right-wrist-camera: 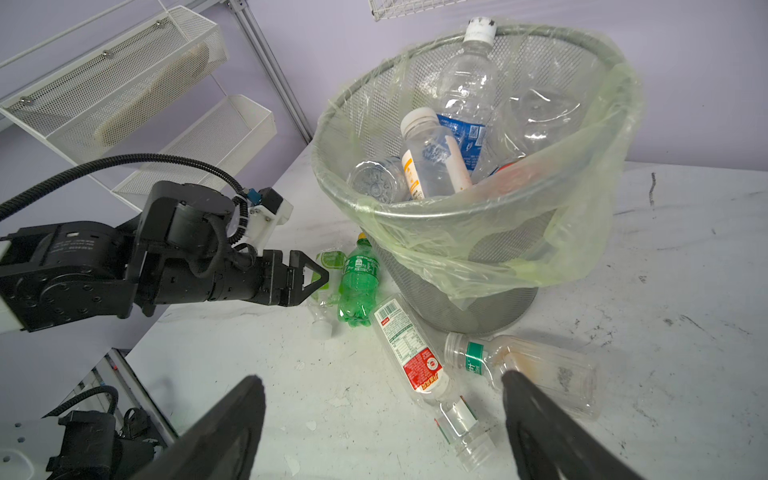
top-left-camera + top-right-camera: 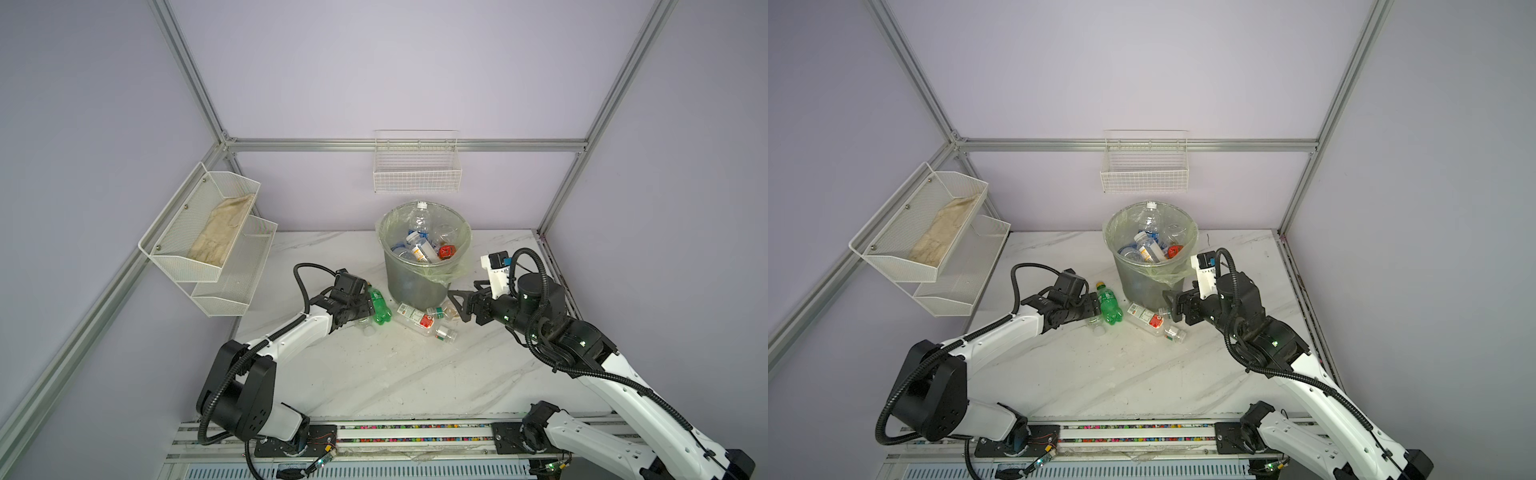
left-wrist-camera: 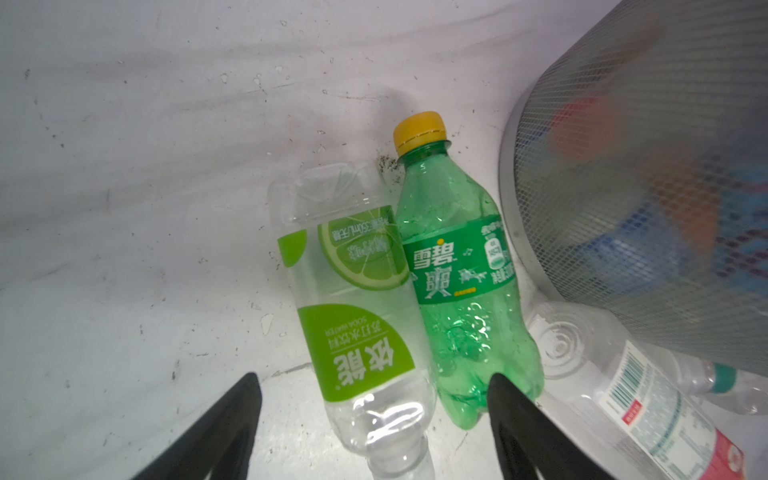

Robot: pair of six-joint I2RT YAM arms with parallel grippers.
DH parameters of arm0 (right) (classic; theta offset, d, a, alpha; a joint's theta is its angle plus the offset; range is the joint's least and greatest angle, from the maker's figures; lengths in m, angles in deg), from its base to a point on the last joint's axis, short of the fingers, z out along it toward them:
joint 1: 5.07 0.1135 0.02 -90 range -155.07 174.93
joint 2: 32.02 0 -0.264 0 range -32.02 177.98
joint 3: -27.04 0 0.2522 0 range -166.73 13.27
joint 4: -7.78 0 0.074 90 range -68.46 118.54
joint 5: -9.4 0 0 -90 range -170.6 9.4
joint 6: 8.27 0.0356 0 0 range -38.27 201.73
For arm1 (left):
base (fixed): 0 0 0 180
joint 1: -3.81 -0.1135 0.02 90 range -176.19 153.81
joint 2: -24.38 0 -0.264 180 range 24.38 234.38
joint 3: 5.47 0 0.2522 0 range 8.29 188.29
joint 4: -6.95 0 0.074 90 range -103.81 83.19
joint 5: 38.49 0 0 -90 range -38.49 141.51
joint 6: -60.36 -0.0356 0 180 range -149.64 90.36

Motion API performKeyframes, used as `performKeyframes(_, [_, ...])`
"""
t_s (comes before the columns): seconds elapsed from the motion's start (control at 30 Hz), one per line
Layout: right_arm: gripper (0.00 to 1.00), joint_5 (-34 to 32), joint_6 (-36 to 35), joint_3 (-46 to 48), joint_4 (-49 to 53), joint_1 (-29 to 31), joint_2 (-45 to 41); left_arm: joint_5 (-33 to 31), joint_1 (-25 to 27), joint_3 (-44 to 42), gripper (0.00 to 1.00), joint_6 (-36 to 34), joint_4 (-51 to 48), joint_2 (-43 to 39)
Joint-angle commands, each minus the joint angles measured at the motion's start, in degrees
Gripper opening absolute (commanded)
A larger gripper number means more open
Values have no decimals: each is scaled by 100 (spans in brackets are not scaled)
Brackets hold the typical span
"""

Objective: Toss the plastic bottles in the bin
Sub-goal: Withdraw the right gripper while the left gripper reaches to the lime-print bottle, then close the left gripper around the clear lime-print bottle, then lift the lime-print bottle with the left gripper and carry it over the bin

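**Q:** Where does the bin stand?
**A:** On the marble table [image 2: 374, 374], at 12 o'clock in both top views. The mesh bin [image 2: 411, 282] already contains several bottles [image 1: 432, 166].

**Q:** The grippers?
**A:** Both are spread. The left gripper [image 3: 372, 380] flanks the lime-label bottle [image 3: 353, 316]. The right gripper [image 1: 381, 377] is over the neck of the red-label bottle [image 1: 409, 345].

**Q:** The loose bottles?
**A:** At the bin's foot: green bottle [image 3: 457, 291] at 8 o'clock, touching the lime-label one; red-label at 6; brown-stained bottle [image 1: 536, 365] at 5.

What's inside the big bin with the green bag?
In the bin you can see a tall clear bottle with a blue label, a white-capped bottle with an orange label and something red. Whatever lies under them is covered.
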Motion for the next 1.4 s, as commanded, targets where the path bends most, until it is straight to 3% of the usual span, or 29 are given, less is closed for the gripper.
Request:
performKeyframes(0.0, [91,-53,63,48,28,27,-78,-266,-43,535,82,-57,6,158])
performKeyframes(0.77, [89,-51,104,86,85,27,-118,-201,-315,872,64,-193,30,1223])
performKeyframes(1.17, [90,-34,115,40,138,21,-131,-199,-412,626,39,-372,32,999])
performKeyframes(1.37, [89,-38,168,125,160,19,-220,-281,-418,519,36,-429,13,550])
